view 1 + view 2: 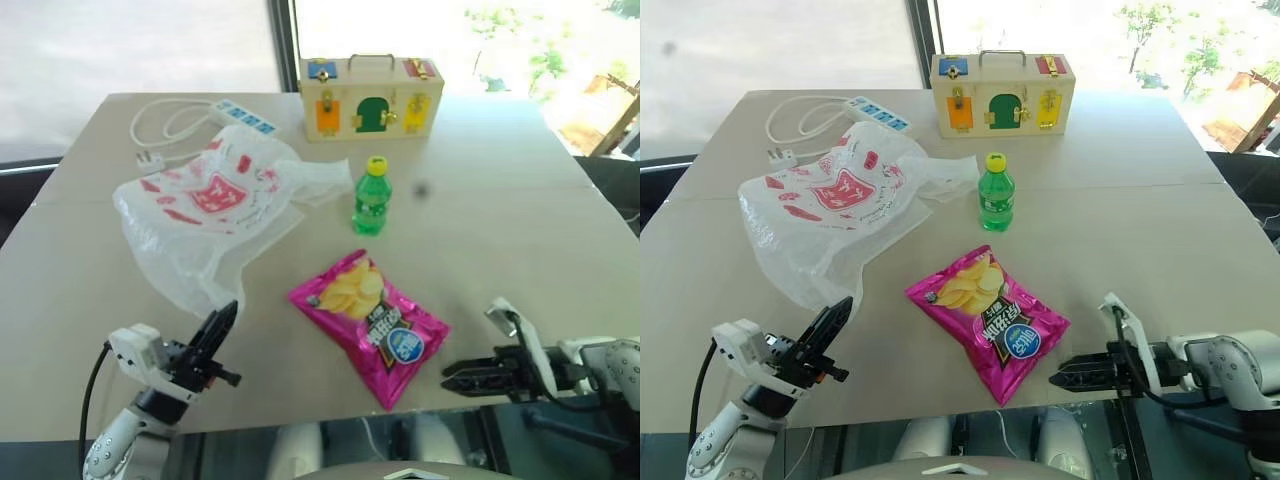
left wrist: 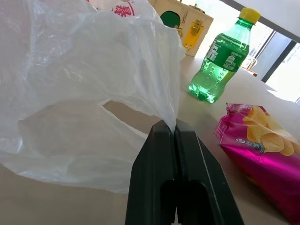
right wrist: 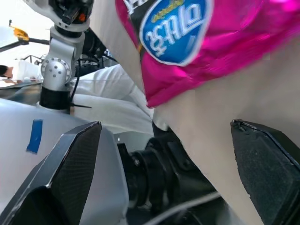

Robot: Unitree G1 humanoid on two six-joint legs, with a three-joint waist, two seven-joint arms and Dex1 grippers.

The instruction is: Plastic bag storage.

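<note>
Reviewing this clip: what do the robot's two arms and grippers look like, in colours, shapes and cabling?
Each gripper, left gripper and right gripper, has two black, wedge-shaped tapering fingers. A white boxy module sits on each wrist. The arm links are rounded silver-grey shells, and a black cable loops from each wrist down the arm. No printed markings are legible on either arm.

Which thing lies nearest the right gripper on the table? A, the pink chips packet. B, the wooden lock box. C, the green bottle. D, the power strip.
A: the pink chips packet lies just beside the open right gripper at the table's near edge.
</note>
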